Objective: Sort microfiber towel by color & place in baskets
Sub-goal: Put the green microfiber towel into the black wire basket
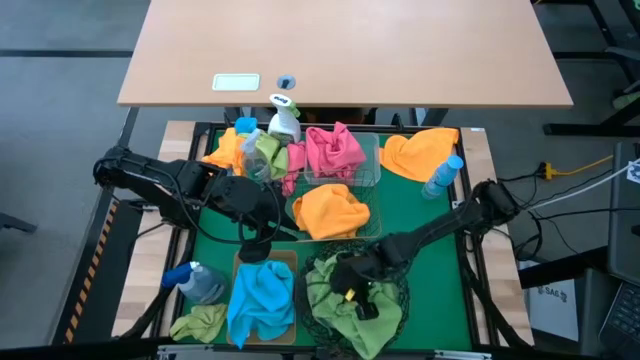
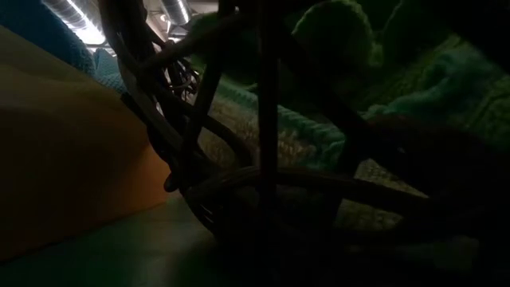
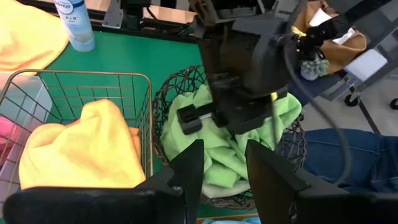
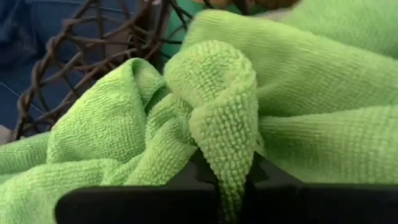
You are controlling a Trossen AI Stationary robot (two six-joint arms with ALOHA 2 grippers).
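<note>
1. The right gripper (image 1: 362, 300) is lowered into the round black wire-mesh basket (image 1: 400, 300); its fingers are pinched shut on a fold of green towel (image 4: 217, 118).
2. That basket holds only green towels (image 1: 350, 295), which spill over its rim.
3. The left gripper (image 3: 221, 165) hovers just beside the round basket, above the tan bin (image 1: 240, 262), with its fingers parted and nothing between them.
4. The tan bin, beside the round basket, holds a blue towel (image 1: 262, 298).
5. The wire basket (image 3: 143, 99) next to the round basket holds an orange towel (image 1: 330, 212).
6. A clear plastic basket (image 1: 372, 170), beyond the orange one from the round basket, holds a pink towel (image 1: 333, 150).
7. Both arms reach inward from the table's sides toward the round basket.
</note>
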